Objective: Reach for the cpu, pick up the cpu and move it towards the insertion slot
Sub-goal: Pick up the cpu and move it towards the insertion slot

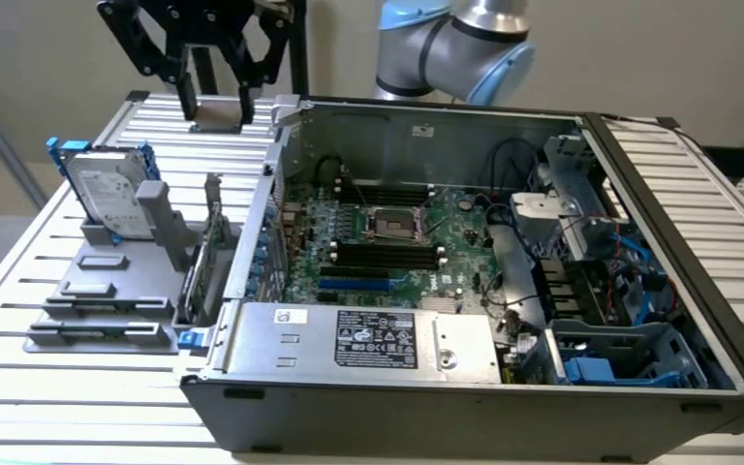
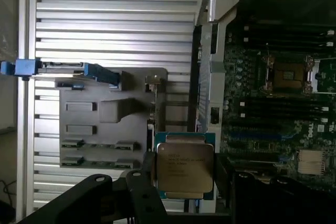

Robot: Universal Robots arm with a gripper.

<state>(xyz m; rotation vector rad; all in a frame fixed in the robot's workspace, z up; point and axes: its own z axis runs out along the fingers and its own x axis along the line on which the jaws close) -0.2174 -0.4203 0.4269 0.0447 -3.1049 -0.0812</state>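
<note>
At the upper left of the exterior view, the black hand [image 1: 217,108] is seen hanging fingers-down above the slatted metal table [image 1: 36,291], with the cpu [image 1: 218,113] held as a flat grey plate between its fingers. The arm's blue-and-silver joint [image 1: 456,44] is seen at top centre, behind the open computer case [image 1: 476,387]. In the middle of the case, the insertion slot [image 1: 395,224] is seen on the green motherboard [image 1: 456,247], well apart from the hand. A white label with small print too fine to read is carried by the power supply [image 1: 359,339] at the lower centre. At the left, a hard drive [image 1: 104,189] is stood upright in a grey holder [image 1: 113,291].

At the lower centre of the wrist view, the cpu [image 2: 185,165] is gripped at its two sides by the hand [image 2: 185,182], its metal face shown with several engraved lines that cannot be read. The insertion slot [image 2: 290,74] is seen at the right, on the motherboard [image 2: 283,129].
</note>
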